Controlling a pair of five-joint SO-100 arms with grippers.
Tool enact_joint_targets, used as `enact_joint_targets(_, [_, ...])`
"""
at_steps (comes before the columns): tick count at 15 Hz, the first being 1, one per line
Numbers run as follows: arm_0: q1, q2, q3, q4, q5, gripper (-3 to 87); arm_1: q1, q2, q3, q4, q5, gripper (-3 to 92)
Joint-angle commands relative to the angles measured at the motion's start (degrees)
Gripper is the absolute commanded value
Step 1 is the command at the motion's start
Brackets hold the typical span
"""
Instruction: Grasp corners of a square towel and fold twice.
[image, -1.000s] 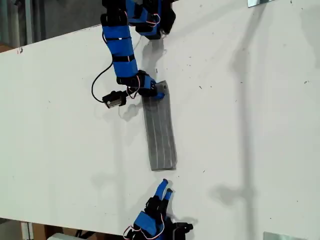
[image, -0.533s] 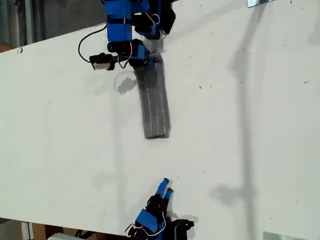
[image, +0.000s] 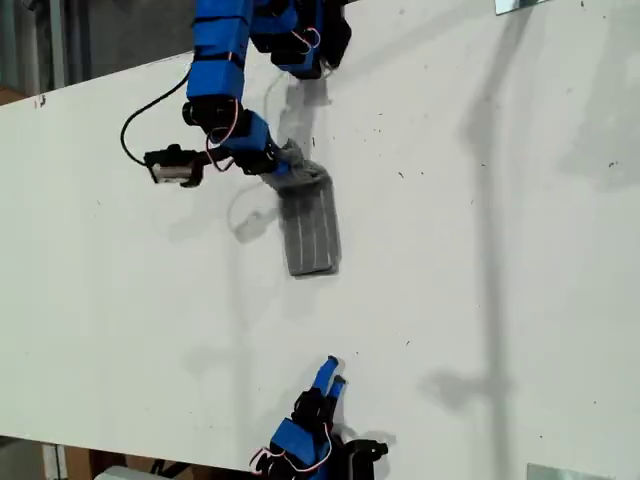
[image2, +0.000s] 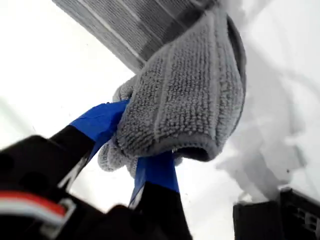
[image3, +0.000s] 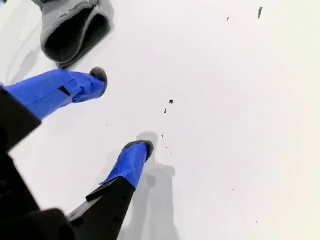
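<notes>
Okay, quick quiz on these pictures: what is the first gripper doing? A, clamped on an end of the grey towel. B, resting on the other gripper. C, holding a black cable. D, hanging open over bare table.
A: in the first wrist view my first gripper pinches bunched fabric of the towel between its blue fingers.

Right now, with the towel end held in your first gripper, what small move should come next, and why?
Probably I should carry the held end further over the towel toward its resting end, then lower it. My first gripper is shut on a bunched end, lifted above the flat striped part. My second gripper is open, touching nothing.
</notes>
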Motion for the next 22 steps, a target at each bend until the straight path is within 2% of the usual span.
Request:
enact_joint_targets(1, [-1.23, 0.26, -0.53, -0.97, 0.70, 24.1, -0.79, -15.56, -24.26, 0.88, -6.50, -0.1])
enact_joint_targets(3, [-1.58, 0.26, -0.62, -1.05, 1.14, 24.1, -1.49, -27.25, -35.42, -0.26, -11.51, -0.1])
enact_joint_targets(6, [-2.02, 0.26, -0.62, -1.14, 1.67, 24.1, -2.72, -34.45, -37.71, -7.12, -17.67, -0.1])
enact_joint_targets(10, [-2.81, 0.26, -0.35, -2.20, 2.37, 24.1, -4.75, -35.95, -38.50, -9.76, -19.69, 0.9])
enact_joint_targets(12, [-3.08, 0.26, -0.18, -2.64, 2.72, 24.1, -4.48, -31.73, -38.76, -10.28, -21.01, 37.7])
enact_joint_targets(16, [-3.34, 0.26, -0.18, -2.72, 3.25, 24.1, -0.70, -14.33, -35.24, -5.71, -22.41, 41.4])
enact_joint_targets(17, [-3.34, 0.26, -0.35, -2.72, 3.43, 24.1, 0.35, -6.50, -27.69, -5.71, -20.92, 41.4])
enact_joint_targets(19, [-3.34, 0.26, -0.53, -2.55, 3.96, 24.1, -2.55, 9.05, -1.41, -10.90, -13.01, 41.4])
enact_joint_targets(21, [-3.78, 0.26, -0.53, -1.67, 4.22, 24.1, -9.84, 17.58, 22.24, -16.08, 1.41, 41.6])
enact_joint_targets(22, [-3.78, 0.26, -0.62, -0.88, 3.87, 24.1, -12.74, 19.25, 31.11, -14.77, 13.27, 40.7])
